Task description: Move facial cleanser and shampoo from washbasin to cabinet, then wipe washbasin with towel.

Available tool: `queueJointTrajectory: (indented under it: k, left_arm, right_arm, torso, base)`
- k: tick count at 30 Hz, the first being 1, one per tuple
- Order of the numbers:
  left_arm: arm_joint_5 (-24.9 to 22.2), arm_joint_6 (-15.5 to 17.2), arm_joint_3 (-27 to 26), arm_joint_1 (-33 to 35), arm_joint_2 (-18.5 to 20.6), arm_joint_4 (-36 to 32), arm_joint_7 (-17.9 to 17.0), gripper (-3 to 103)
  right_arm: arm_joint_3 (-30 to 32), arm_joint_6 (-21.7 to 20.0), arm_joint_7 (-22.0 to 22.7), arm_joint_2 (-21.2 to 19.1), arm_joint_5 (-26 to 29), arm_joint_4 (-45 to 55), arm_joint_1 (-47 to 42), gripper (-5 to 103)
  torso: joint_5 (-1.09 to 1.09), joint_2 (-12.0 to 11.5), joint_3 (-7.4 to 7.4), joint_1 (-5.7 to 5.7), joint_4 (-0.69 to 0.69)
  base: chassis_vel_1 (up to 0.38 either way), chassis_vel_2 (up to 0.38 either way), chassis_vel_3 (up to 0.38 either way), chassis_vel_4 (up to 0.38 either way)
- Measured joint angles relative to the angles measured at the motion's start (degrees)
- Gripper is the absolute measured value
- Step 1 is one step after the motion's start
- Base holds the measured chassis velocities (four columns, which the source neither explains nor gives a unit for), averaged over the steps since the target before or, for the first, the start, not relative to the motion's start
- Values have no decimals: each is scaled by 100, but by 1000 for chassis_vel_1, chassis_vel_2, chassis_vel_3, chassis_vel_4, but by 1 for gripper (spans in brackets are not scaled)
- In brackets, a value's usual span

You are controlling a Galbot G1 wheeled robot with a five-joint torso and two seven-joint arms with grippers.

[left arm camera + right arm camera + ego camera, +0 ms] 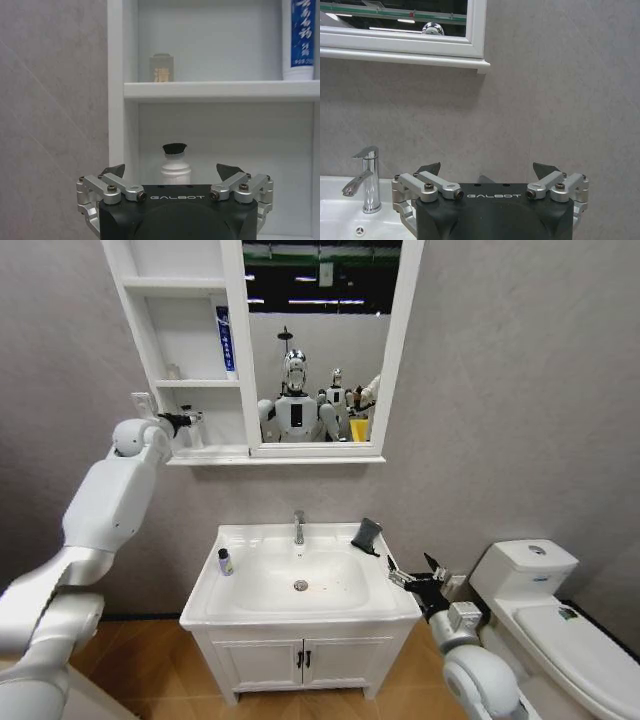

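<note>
Now your left gripper (171,172) hangs with jaws wide open and empty before the white bottle (175,164) on the cabinet's (236,420) bottom shelf. Your right gripper (416,570), jaws open and empty, sits near the towel (366,536) at the washbasin's (300,585) back right corner.
</note>
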Motion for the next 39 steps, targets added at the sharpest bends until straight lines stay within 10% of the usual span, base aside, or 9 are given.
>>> queueJointTrajectory:
  k: [10,15,29,39]
  left_arm:
    - [-1423,225,-1113,1968,1123,-2823,-932,100]
    - [-1390,60,-1784,3538,1276,-3783,-1120,100]
    - [1918,-2008,-1902,6022,-1027,-2957,275,100]
    - [2684,-2544,-1925,6217,-1682,-1832,1055,100]
  right_arm:
    - [-89,-20,5,49,-117,144,-54,100]
    - [-136,-45,18,104,-175,188,-86,100]
    - [-99,-47,115,449,-405,283,-291,100]
    - [-49,-55,143,419,-388,325,-309,100]
  torso:
    - [2,1,-1,-1,2]
    - [0,1,-1,-1,1]
    - [3,0,0,0,-1]
    - [3,0,0,0,0]
  base:
    - [0,0,0,0]
    - [0,0,0,0]
    - [0,0,0,0]
    - [0,0,0,0]
